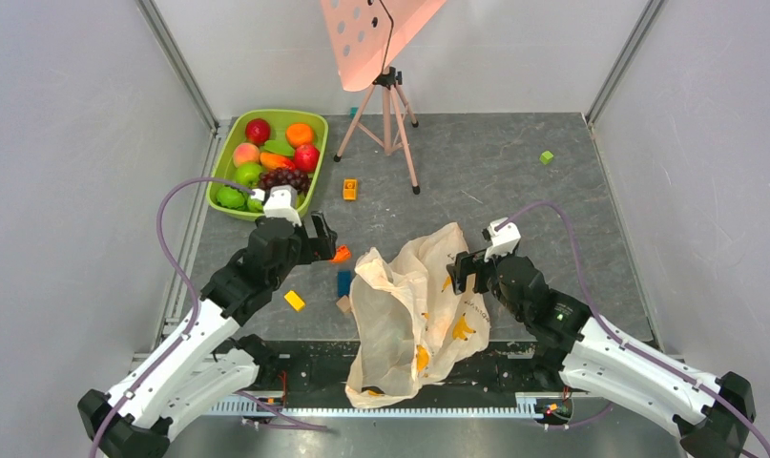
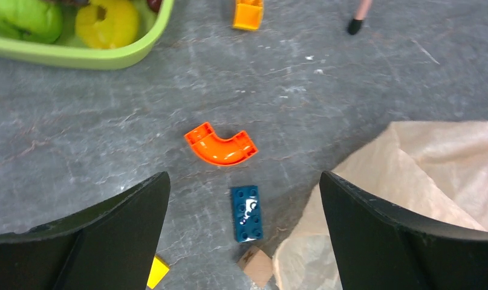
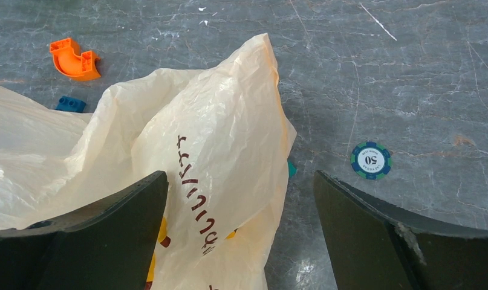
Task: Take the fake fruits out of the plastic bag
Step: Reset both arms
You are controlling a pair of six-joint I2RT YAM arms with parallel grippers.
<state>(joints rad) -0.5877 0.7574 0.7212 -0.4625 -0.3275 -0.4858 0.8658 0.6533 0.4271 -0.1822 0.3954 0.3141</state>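
Both released, empty: left hand (image 1: 325,239), right hand (image 1: 465,270). Between them lies the plastic bag (image 1: 409,305), long axis near-to-far; right hand at its far edge, nearer.

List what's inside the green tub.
The green tub holds red apples, an orange, a peach, grapes and green fruits. The left arm covers its near corner.

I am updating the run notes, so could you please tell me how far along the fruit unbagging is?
Done, it seems: the fake fruits sit in the green tub, and the plastic bag lies slumped. In hand: nothing; the left gripper and right gripper are both open and empty. Left: perhaps only checking the bag, whose inside is hidden.
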